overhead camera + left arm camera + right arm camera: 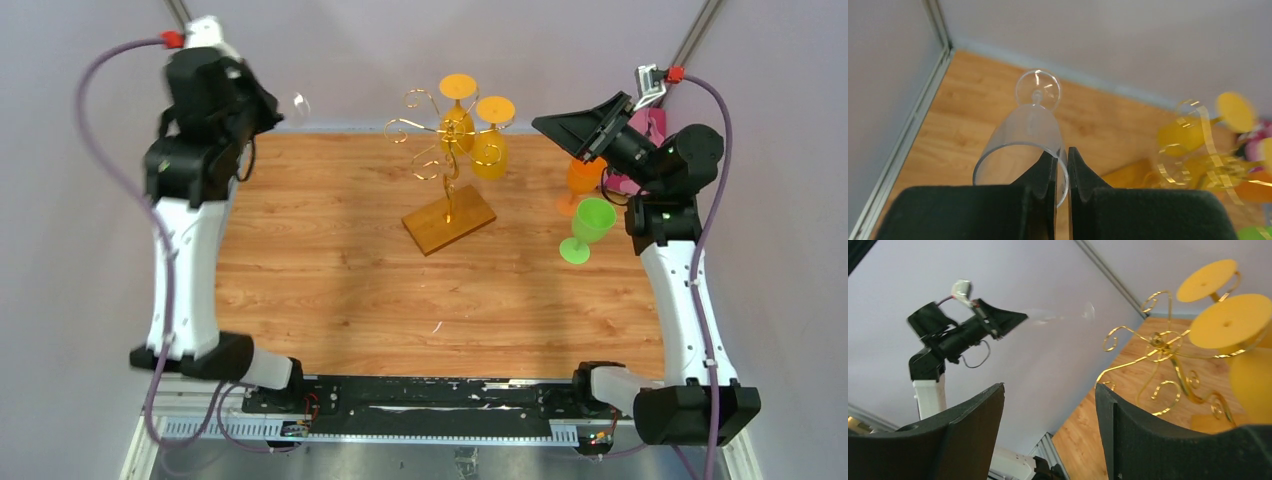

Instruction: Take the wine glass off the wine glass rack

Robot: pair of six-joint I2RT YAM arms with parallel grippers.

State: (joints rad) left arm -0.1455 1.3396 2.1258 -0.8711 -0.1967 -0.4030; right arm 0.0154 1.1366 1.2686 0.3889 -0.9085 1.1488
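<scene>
left wrist: left pincer [1062, 153] tight on glass [1024, 127]

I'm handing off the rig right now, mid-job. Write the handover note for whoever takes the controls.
Left gripper: shut on the rim of a clear wine glass, held in the air near the table's far left corner.
Right gripper: open, empty, at the far right.
Wine glass rack: mid-table, two yellow glasses hanging on it.
Green glass and orange glass: on the table by the right gripper.
Done: clear glass is off the rack, in hand.
Left: set it down; unhook the yellow two.
</scene>
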